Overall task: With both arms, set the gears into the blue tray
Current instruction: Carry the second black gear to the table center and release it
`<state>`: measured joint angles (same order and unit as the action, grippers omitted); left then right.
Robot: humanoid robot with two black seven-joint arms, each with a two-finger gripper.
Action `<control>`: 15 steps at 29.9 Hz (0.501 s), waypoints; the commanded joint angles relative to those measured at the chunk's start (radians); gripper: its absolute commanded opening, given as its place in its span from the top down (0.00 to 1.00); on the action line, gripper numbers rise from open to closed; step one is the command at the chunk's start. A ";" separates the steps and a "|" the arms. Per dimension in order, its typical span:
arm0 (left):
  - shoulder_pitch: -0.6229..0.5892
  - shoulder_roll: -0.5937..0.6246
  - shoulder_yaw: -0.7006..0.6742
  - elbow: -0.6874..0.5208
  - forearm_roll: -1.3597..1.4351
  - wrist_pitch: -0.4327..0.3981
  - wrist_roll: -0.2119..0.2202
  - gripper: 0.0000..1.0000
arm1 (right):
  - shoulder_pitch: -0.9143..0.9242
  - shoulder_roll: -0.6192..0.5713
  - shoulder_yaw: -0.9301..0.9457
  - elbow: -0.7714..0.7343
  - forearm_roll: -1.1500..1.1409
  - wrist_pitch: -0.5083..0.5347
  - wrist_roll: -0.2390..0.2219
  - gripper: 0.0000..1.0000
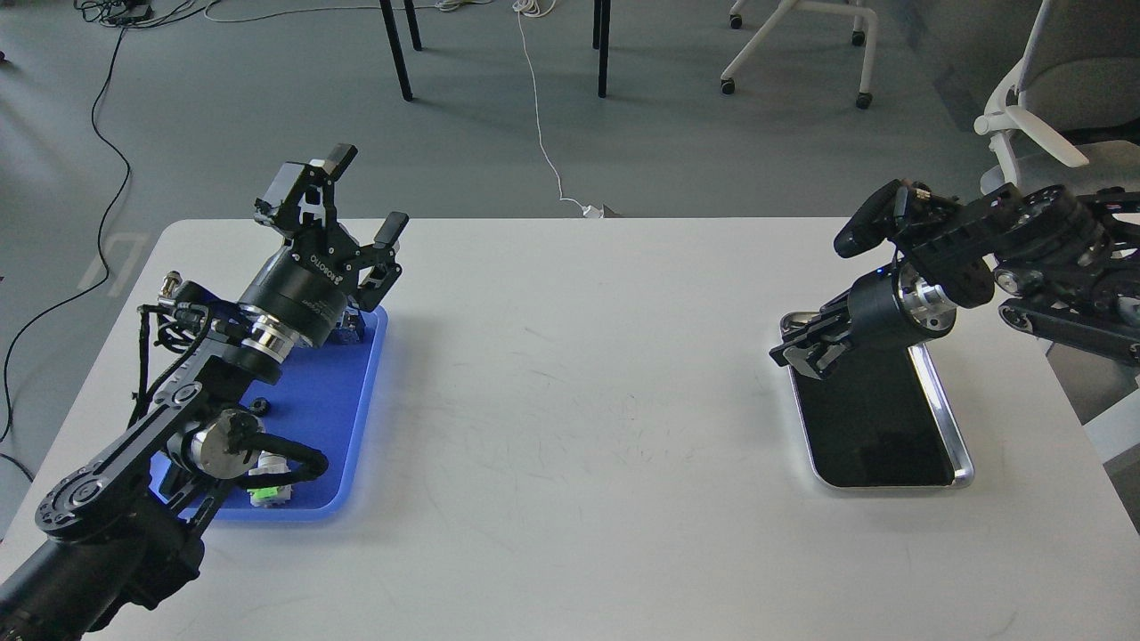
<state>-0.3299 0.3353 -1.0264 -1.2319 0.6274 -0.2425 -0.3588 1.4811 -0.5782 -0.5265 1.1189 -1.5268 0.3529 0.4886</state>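
The blue tray (334,405) lies at the table's left. One small black gear (260,406) rests on it, partly behind my left arm. My left gripper (365,196) is raised over the tray's far end, open and empty. At the right, my right gripper (795,356) hovers above the far left corner of the silver tray (957,450) and points down-left. Its dark fingers sit close together, and I cannot make out whether they hold anything. No gear shows in the silver tray.
A green-capped switch (264,490) lies at the blue tray's near end under my left forearm. The white table (579,401) spans the gap between the trays. Chairs and cables stand on the floor beyond the far edge.
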 commanded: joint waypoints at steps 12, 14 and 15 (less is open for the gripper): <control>0.002 0.008 -0.001 -0.001 0.000 0.000 0.001 0.01 | -0.076 0.391 -0.119 -0.177 0.244 -0.175 0.000 0.76; 0.002 0.010 -0.001 0.000 0.001 0.000 0.001 0.01 | -0.096 0.402 -0.127 -0.174 0.264 -0.206 0.000 0.76; 0.002 0.010 0.000 0.000 0.000 0.000 0.001 0.01 | -0.105 0.405 -0.127 -0.172 0.269 -0.218 0.000 0.76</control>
<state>-0.3290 0.3435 -1.0278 -1.2324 0.6281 -0.2424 -0.3574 1.4027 -0.1903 -0.6434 0.9444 -1.2859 0.1742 0.4886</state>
